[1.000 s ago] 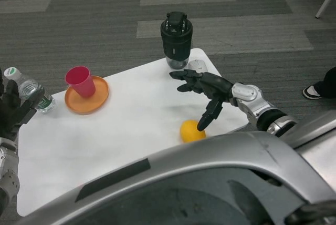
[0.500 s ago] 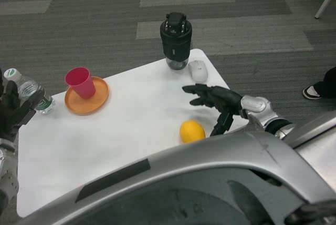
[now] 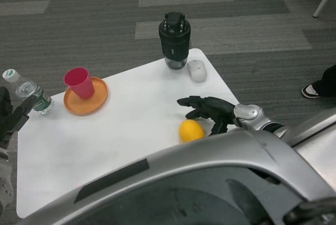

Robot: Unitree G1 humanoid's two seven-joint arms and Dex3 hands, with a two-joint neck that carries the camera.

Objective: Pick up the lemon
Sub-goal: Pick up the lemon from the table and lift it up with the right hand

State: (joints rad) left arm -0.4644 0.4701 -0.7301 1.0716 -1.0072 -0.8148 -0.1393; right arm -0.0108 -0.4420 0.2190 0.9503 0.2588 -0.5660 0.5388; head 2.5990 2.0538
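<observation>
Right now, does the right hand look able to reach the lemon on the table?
Probably yes. The right hand hovers open just beside the lemon, with its fingers spread, and nothing stands between them. The mouse and the black bottle are farther back, out of the way.

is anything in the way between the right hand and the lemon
Nothing visible stands between them. The right hand hangs just right of and behind the lemon, fingers spread, with only bare white table in the gap. The mouse, the black bottle and the cup on its plate all stand farther off.
</observation>
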